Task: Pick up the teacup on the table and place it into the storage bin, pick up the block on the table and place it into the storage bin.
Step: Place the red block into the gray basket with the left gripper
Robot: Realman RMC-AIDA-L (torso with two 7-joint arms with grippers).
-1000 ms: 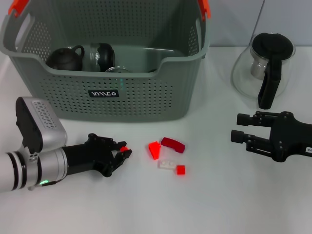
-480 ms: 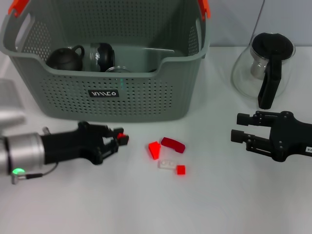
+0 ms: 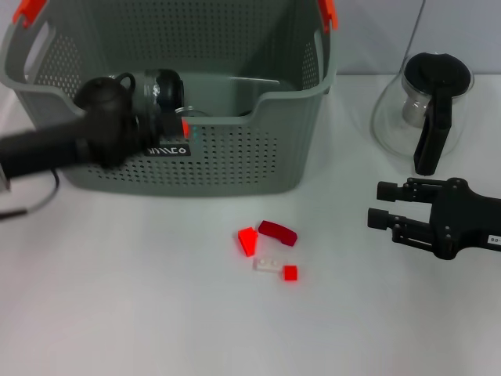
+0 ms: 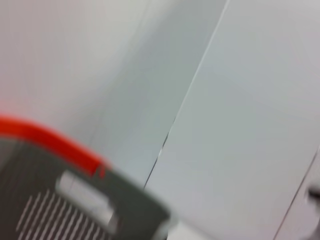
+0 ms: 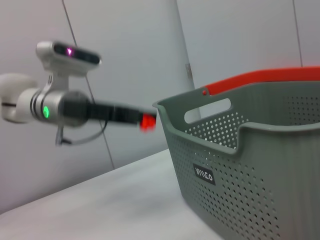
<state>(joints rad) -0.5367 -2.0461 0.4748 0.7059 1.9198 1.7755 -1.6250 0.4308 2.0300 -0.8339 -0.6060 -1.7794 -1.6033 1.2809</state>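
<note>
The left hand (image 3: pixel 174 128) is raised in front of the near wall of the storage bin (image 3: pixel 235 157), about level with its rim, and pinches a small red block (image 3: pixel 185 126) at its tip. The block sits just at the front rim of the bin, above the black label (image 3: pixel 165 149), not yet inside. The right wrist view shows the same thing from the side: the left hand (image 5: pixel 135 116) reaches in with the red block (image 5: pixel 147 121) touching or nearly touching the bin's corner rim (image 5: pixel 165 107); it cannot be told which.

Inside the bin lie a dark teapot (image 3: pixel 106 90) and a glass jar with a dark lid (image 3: pixel 160 86).

On the tabletop (image 3: pixel 156 298) in front of the bin, well apart from the left hand, remain other pieces: a bright red wedge (image 3: pixel 248 240), a dark red curved piece (image 3: pixel 278 232), a white block (image 3: pixel 268 265) and a small red cube (image 3: pixel 290 272) just beside it.

The right hand (image 3: pixel 380 205) is held well above the tabletop to the right, fingers spread apart, holding nothing. Behind it stands a glass pot with a black handle (image 3: pixel 429 110).

The left wrist view shows only the bin's orange handle clip (image 4: pixel 50 142), a handle slot and the wall behind.
</note>
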